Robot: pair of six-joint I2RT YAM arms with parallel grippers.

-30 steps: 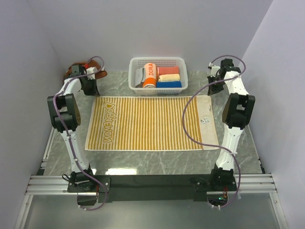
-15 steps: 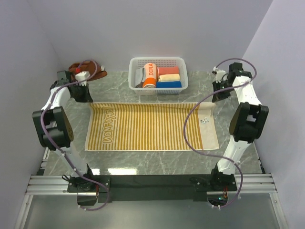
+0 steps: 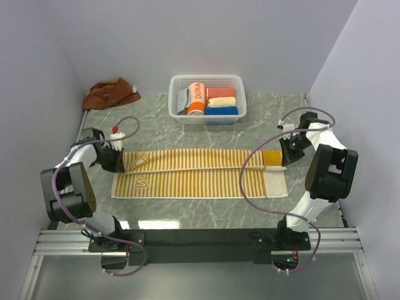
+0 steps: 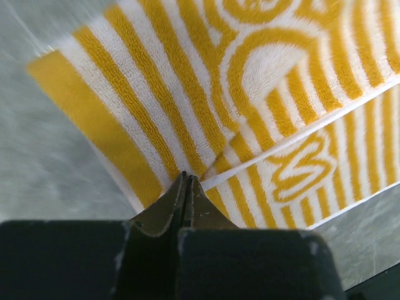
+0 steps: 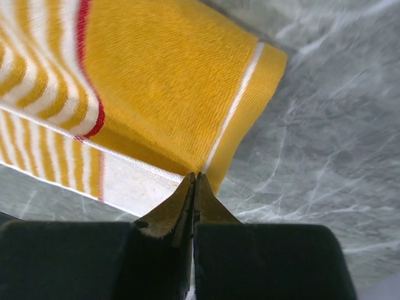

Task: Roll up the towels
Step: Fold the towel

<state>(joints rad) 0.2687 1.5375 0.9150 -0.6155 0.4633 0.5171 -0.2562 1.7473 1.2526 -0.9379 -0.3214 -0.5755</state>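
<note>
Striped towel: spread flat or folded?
Folded partway: the cream-yellow, orange-striped cloth towel has its far half doubled over toward the near edge.

The striped towel (image 3: 200,181) — cream-yellow with thin orange stripes and orange lettering at its left end — is spread lengthwise across the middle of the table (image 3: 206,215). It is folded along its length: the far edge is turned over toward the near side, part of the lettering is covered, and a plain orange band is exposed at the right end. The brown towel (image 3: 111,94) — plain rust — is heaped, crumpled, in the far left corner, well apart.
</note>
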